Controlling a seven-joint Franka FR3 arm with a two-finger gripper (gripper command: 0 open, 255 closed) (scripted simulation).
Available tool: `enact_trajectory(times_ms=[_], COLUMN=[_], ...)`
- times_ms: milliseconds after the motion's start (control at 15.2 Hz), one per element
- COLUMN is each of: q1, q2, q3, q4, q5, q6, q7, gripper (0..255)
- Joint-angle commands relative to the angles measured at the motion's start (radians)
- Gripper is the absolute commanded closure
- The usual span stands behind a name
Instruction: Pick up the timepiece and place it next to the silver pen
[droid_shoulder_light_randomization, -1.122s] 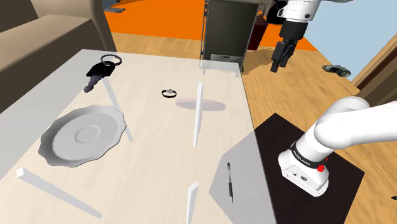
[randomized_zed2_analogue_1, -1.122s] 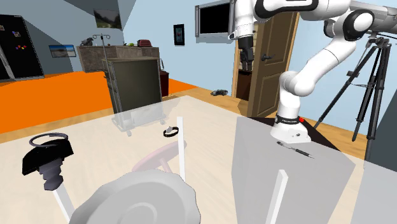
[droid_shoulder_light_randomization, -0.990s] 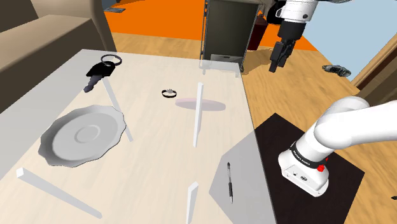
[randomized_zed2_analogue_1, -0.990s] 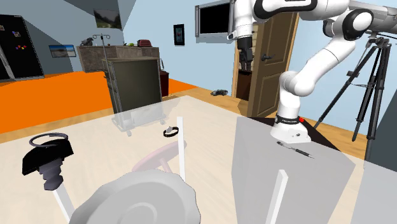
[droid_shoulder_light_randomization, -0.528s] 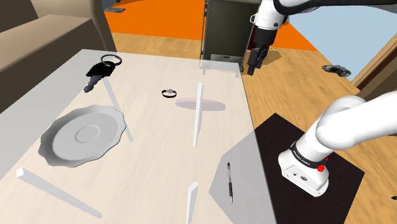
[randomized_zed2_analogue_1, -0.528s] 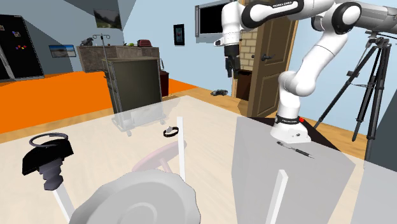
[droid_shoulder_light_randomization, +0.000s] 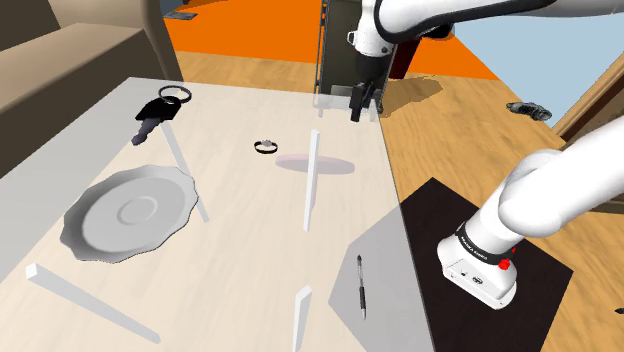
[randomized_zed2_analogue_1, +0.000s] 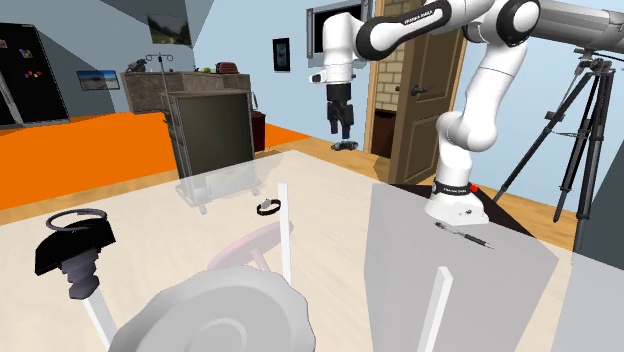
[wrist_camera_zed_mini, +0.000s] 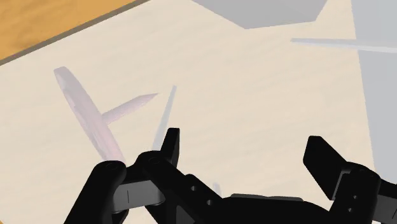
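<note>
The timepiece is a small black-banded wristwatch (droid_shoulder_light_randomization: 265, 147) lying on the pale tabletop (droid_shoulder_light_randomization: 250, 250) toward its far side; it also shows as the watch (randomized_zed2_analogue_1: 267, 209) in the second exterior view. The silver pen (droid_shoulder_light_randomization: 361, 285) lies on the see-through tabletop near the stand, also seen as the pen (randomized_zed2_analogue_1: 463, 234). My gripper (droid_shoulder_light_randomization: 357, 108) hangs in the air over the table's far edge, to the right of the watch in the shoulder view and well apart from it. In the wrist view the gripper (wrist_camera_zed_mini: 248, 156) is open, with nothing between its fingers.
A black key with a ring (droid_shoulder_light_randomization: 160, 108) and a grey scalloped plate (droid_shoulder_light_randomization: 128, 215) lie at the shoulder view's left. Thin white upright slats (droid_shoulder_light_randomization: 312, 180) and a pink translucent disc (droid_shoulder_light_randomization: 315, 163) stand near the watch. A grey cart (droid_shoulder_light_randomization: 355, 45) stands behind the table.
The arm has swung toward the shoulder view's left, carrying the gripper from over the wooden floor to above the table's far edge and a little lower. The watch and pen have not moved.
</note>
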Motion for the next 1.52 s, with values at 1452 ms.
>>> enact_trajectory(times_ms=[1452], q1=[0.176], q2=[0.766], q3=[0.119], q4=[0.654], q5=[-0.288], q6=[0.206], q7=[-0.032], gripper=[0])
